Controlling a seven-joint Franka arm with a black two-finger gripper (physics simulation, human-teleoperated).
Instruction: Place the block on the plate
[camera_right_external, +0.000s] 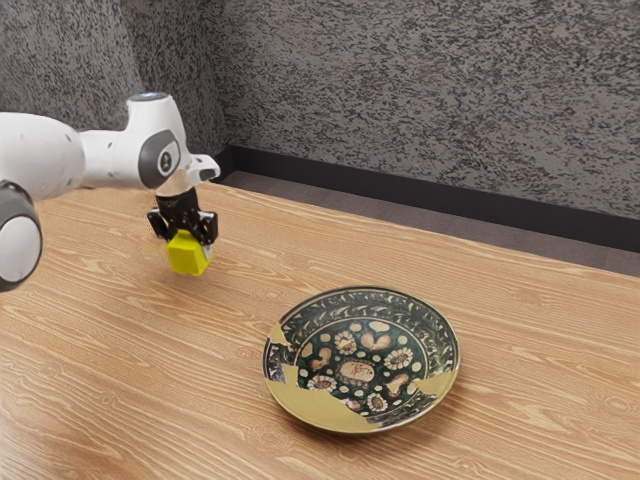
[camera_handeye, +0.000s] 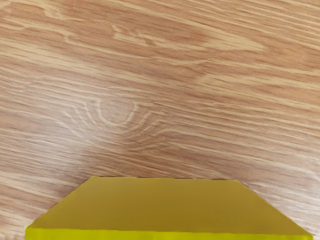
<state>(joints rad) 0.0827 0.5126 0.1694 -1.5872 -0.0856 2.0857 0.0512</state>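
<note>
One round, wide-rimmed plate (camera_right_external: 361, 362) lies face up on the wooden table (camera_right_external: 520, 420), its dark green, glossy-looking surface painted with pale flowers and leafy scrolls around a tan centre, with plain, jagged-edged gold patches along the rim. The tabletop around the plate is light brown with wavy, streaked grain. Well apart from the plate, toward the exterior view's left and farther back, is the smooth, flat-sided yellow block (camera_right_external: 186, 256), off the plate. The black two-finger gripper (camera_right_external: 190, 246) has hold of it, the jaws parted by the block's width and pressing it from two sides. In the wrist view one flat side of the block looks olive, above a bright yellow edge. Above it, the glossy white arm (camera_right_external: 110, 157) carries a dark oval badge (camera_right_external: 166, 161), its mark too small to read. Beyond the plate and table run a grey-brown floor (camera_right_external: 335, 202), a smooth black skirting board (camera_right_external: 430, 190) and a rough, mottled grey wall (camera_right_external: 430, 90).
</note>
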